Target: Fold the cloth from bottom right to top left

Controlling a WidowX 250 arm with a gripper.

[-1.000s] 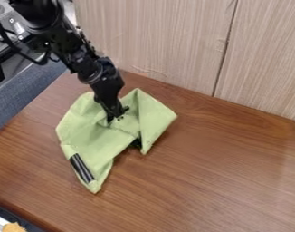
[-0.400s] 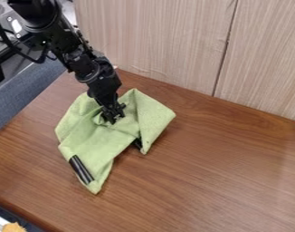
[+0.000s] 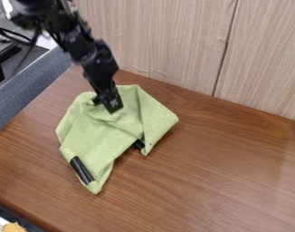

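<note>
The black gripper [image 3: 107, 105] hangs from the upper left over the upper part of the green cloth [image 3: 104, 136]. Its tips are at the fabric near the cloth's top edge; whether they hold any of it is unclear. The cloth lies bunched and partly folded, with one narrow corner pointing down at the lower left and a flap pointing right. A black strip shows near the lower corner, and another dark patch peeks out beneath the right flap.
The brown wooden table [image 3: 222, 181] extends to the right and front. A pale wood-grain panel [image 3: 168, 41] stands along the back. Blue-grey padding [image 3: 29, 90] borders the left edge, and an orange-brown item [image 3: 14, 227] is at the bottom left corner.
The gripper has moved slightly up the view and turned. The cloth's top edge has shifted up a little near it, and the right flap lies slightly farther right.
</note>
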